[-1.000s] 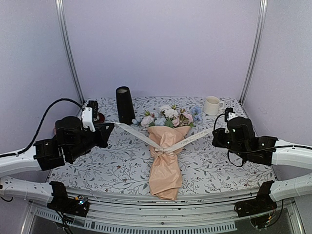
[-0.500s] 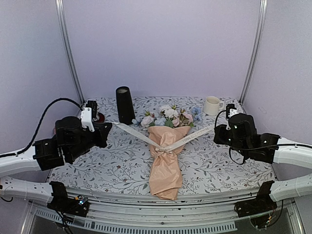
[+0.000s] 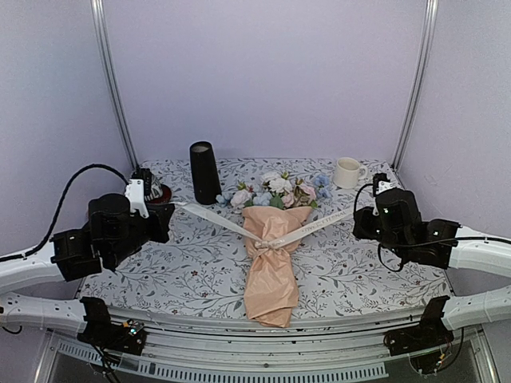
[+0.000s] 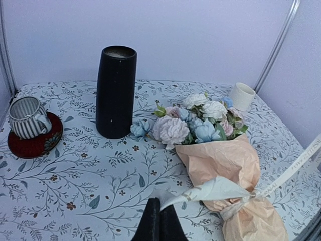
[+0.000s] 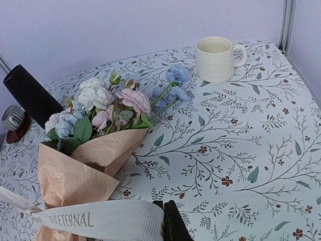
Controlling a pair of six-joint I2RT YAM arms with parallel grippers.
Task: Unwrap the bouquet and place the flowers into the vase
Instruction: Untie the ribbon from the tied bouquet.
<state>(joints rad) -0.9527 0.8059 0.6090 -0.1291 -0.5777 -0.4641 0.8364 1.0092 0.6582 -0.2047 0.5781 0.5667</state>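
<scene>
Drawn farther apart than a second ago: left gripper (image 3: pixel 168 212) pulled leftward, right gripper (image 3: pixel 363 215) pulled rightward, both tails of the cream ribbon (image 3: pixel 214 217) stretched straighter between them. State of left gripper: clamped shut on the end of the left tail, pinched between the dark fingertips in the left wrist view. State of right gripper: likewise closed on the printed right tail. Position of bouquet (image 3: pixel 271 263): lying flat near the middle of the worktop (image 3: pixel 359 275), blooms toward the far wall, peach wrap intact, knot not yet released at the waist of the wrap. Condition of flowers (image 3: pixel 277 188): white, pink and light blue heads, bunched at the open mouth of the paper. Position of vase (image 3: pixel 204 171): upright, black, far left of the bouquet, just beside the outermost blue bloom, apart from the ribbon. Also present: white mug (image 3: pixel 347 172) far right; striped cup (image 4: pixel 27 118) on red saucer far left. Step in hand, by judgement: undoing the tie. Handling advice: pull both tails evenly, low and straight outward, to slip the knot rather than drag or roll the bundle; ease off at first slack; keep the left tail clear of the vase.
</scene>
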